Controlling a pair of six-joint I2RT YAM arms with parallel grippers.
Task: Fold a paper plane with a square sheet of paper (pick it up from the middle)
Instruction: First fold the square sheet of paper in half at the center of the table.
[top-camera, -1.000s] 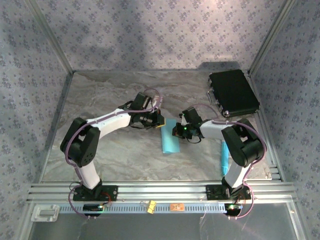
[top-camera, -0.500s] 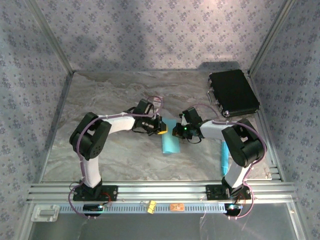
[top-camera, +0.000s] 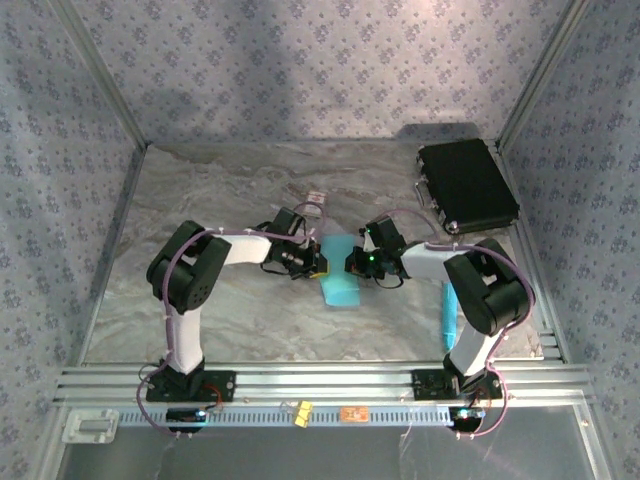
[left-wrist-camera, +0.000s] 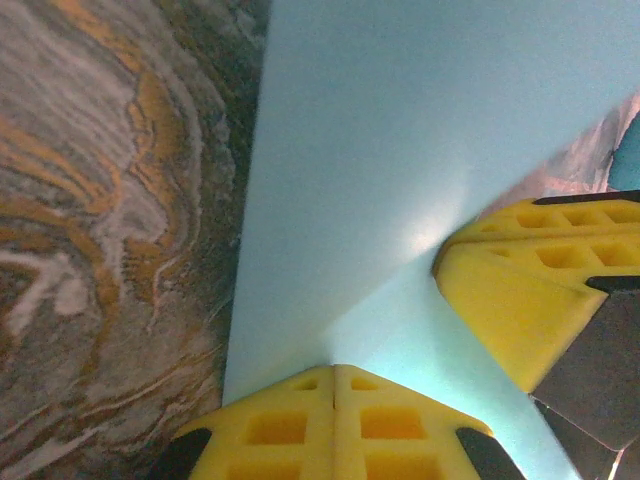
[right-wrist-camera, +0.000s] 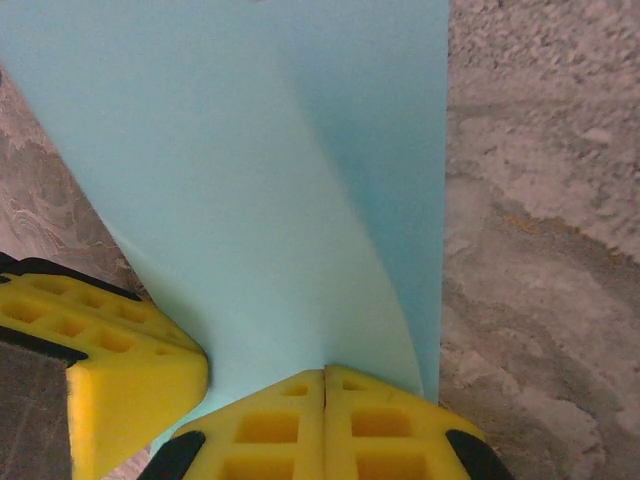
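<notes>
Marble table (top-camera: 200, 200) carries the paper (top-camera: 342, 288) at its centre, where the left gripper (top-camera: 317, 267) and right gripper (top-camera: 353, 265), both closed tight, apparently pinch its middle from opposite sides, probably to raise a crease.

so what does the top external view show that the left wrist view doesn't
Top external gives the wide layout: both arms reaching inward, the black case at the far right, the cyan stick beside the right arm, and the whole outline of the light-blue paper.
Left wrist gives close detail: the left fingers pressed together at the paper's edge, a bend in the sheet running toward the right fingers, and orange veins in the marble.
Both share the paper, the marble table and the two sets of fingers meeting at the paper.
</notes>
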